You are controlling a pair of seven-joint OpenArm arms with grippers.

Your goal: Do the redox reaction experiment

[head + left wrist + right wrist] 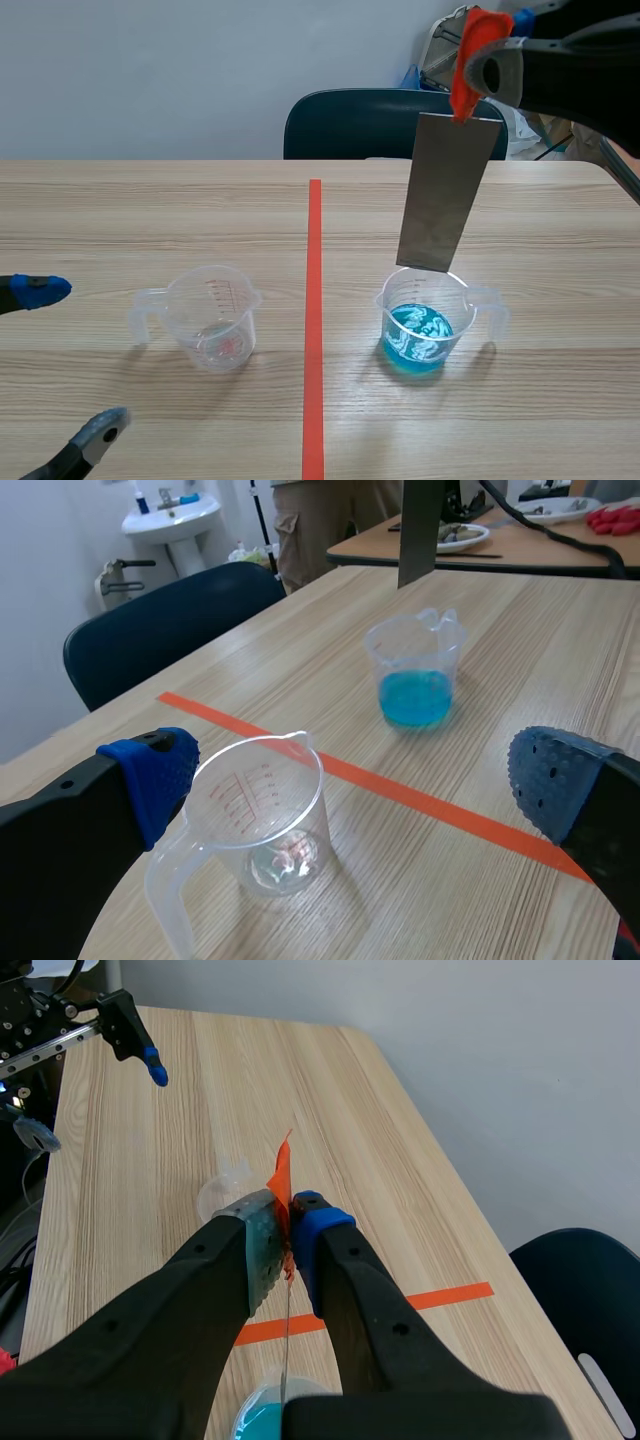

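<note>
A grey metal sheet (445,190) with an orange-red tab at its top hangs upright from my right gripper (468,62), which is shut on the tab. Its lower edge sits just above the rim of a clear beaker (425,320) holding blue liquid (418,335). In the right wrist view the gripper (285,1235) pinches the orange tab, seen edge-on, over the blue beaker (265,1420). A second clear beaker (212,318), holding no liquid that I can see, stands left of the tape line. My left gripper (70,355) stands open beside it, and this beaker (262,815) stands just ahead of its fingertips, untouched.
An orange-red tape line (314,320) runs down the middle of the wooden table. A dark blue chair (385,125) stands behind the far edge. A person and another table with items show behind in the left wrist view.
</note>
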